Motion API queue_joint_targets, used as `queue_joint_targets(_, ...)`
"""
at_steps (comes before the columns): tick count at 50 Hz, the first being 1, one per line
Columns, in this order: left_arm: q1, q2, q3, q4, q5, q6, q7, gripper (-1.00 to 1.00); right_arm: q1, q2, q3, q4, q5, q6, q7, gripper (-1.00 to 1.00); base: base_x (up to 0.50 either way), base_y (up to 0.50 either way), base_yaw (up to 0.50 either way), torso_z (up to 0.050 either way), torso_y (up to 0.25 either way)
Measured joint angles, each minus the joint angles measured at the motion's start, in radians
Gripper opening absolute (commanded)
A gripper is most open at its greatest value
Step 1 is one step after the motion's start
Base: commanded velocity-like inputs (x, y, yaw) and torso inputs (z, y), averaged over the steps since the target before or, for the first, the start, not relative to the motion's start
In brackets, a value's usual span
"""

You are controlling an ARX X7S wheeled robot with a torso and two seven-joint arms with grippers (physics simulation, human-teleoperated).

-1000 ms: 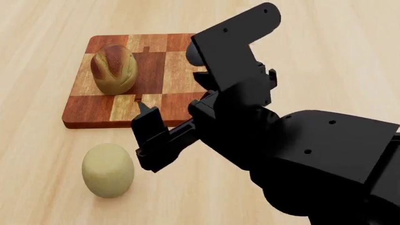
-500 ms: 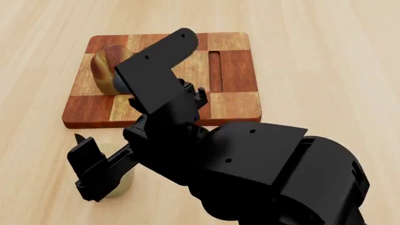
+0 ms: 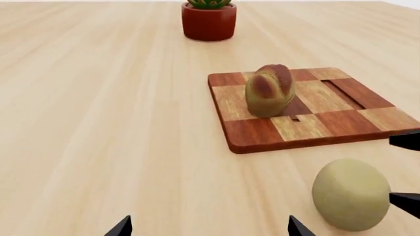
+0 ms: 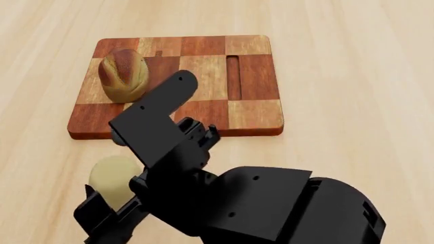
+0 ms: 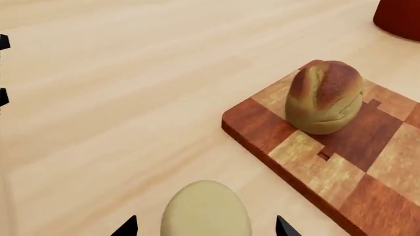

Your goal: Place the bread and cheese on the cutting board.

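The bread (image 4: 123, 74) stands on the left part of the checkered cutting board (image 4: 251, 76); both also show in the left wrist view, bread (image 3: 269, 90) on board (image 3: 367, 101), and in the right wrist view, bread (image 5: 325, 97) on board (image 5: 387, 167). The cheese (image 4: 112, 179) lies on the table just in front of the board's near left corner. My right gripper (image 5: 204, 228) is open, its fingertips (image 5: 128, 227) on either side of the cheese (image 5: 205, 211) with small gaps. My left gripper (image 3: 208, 228) is open and empty, left of the cheese (image 3: 351, 194).
A red pot with a green plant (image 3: 208, 20) stands on the wooden table beyond the board, and its edge shows in the right wrist view (image 5: 400, 17). My right arm (image 4: 271, 208) fills the near part of the head view.
My right arm has swung left and toward the near side, away from the board. Its open gripper has come down around the cheese. The bread and the cheese have not moved.
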Motion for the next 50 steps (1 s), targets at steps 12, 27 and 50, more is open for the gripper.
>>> queue_joint_targets(12,0.003,-0.013,0.007,-0.006,0.004,0.014,0.001,1.00,-0.019,0.008,-0.080,0.037,-0.072,-0.057,-0.042,1.00,0.00,0.00,0.00,0.000,0.000)
queue_joint_targets(27,0.019,-0.023,-0.003,-0.006,0.012,0.025,0.012,1.00,-0.038,0.010,-0.147,0.085,-0.130,-0.115,-0.083,1.00,0.00,0.00,0.00,0.000,0.000)
queue_joint_targets(50,0.061,-0.026,-0.042,0.009,0.032,0.032,0.049,1.00,-0.029,-0.008,-0.214,0.157,-0.189,-0.179,-0.132,-1.00,0.00,0.00,0.00,0.000,0.000)
